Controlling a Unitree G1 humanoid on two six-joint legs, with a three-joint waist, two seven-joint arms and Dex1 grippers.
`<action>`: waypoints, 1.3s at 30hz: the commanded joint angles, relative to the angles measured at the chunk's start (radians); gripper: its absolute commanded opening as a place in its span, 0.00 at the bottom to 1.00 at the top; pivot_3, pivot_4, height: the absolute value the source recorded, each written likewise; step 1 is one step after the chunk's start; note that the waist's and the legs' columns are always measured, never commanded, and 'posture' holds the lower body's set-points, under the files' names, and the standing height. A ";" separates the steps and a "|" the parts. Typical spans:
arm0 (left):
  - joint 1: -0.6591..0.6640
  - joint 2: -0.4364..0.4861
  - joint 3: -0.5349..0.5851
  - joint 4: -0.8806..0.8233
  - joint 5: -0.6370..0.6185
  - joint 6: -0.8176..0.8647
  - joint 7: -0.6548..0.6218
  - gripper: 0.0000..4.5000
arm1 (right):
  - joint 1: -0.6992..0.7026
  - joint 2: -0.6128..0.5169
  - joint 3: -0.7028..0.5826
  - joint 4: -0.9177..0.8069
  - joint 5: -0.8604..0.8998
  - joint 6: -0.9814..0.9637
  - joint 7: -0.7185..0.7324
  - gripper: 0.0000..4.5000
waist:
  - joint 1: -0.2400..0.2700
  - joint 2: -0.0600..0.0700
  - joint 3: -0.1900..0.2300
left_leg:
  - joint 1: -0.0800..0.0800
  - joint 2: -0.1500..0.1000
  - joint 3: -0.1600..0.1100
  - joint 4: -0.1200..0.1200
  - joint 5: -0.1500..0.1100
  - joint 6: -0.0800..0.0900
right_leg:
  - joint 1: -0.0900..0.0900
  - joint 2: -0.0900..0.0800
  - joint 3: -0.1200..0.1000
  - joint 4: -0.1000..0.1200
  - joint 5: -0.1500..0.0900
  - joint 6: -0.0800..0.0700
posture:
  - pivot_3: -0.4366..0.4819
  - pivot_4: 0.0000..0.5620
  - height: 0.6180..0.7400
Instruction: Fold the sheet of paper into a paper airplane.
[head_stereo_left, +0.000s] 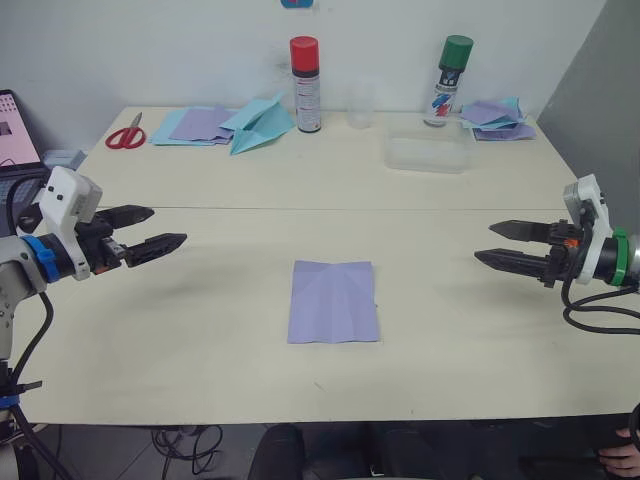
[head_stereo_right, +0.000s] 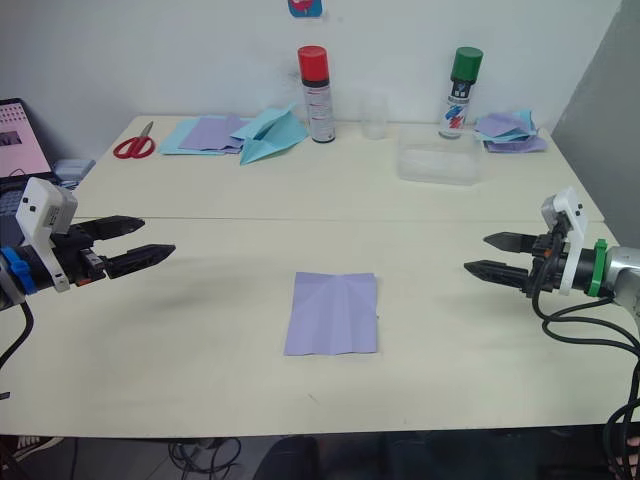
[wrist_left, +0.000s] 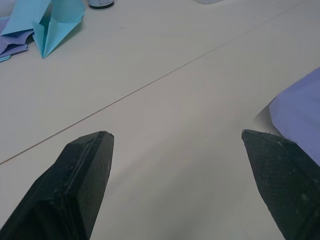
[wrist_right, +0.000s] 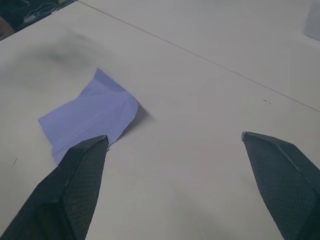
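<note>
Sheet of paper (head_stereo_left: 333, 302): flat, creased, untouched.
Left gripper (head_stereo_left: 144, 232), right gripper (head_stereo_left: 510, 245): fingers apart, empty — well clear.
Advice: pin one edge — fold along creases.

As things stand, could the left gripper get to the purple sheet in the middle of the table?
Probably yes. The left gripper is open beside the sheet of paper, with bare table between them. The sheet lies flat, with one corner slightly lifted.
</note>
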 joint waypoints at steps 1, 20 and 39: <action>-0.016 0.006 0.006 -0.002 0.014 -0.031 -0.005 1.00 | 0.003 -0.020 -0.041 -0.016 0.004 -0.009 0.003 0.99 | 0.000 0.000 0.000 | 0.000 0.000 0.000 0.000 0.000 0.000 | 0.000 0.000 0.000 0.000 0.000 0.000 | 0.48 0.27 1.00; -0.010 -0.072 -0.006 -0.193 -0.107 0.156 0.025 1.00 | 0.005 0.002 0.017 -0.043 -0.042 -0.024 -0.007 0.99 | 0.000 0.000 0.000 | 0.000 0.000 0.000 0.001 0.000 0.000 | 0.001 0.000 0.000 0.001 0.000 0.000 | 0.48 0.27 1.00; 0.012 -0.442 -0.469 -0.275 0.151 -0.061 0.200 0.01 | -0.043 0.283 0.241 -0.065 -0.260 -0.168 -0.221 1.00 | 0.001 0.000 0.000 | 0.000 -0.001 -0.001 0.003 0.000 0.000 | 0.002 0.004 0.001 0.001 0.003 0.000 | 0.48 0.27 1.00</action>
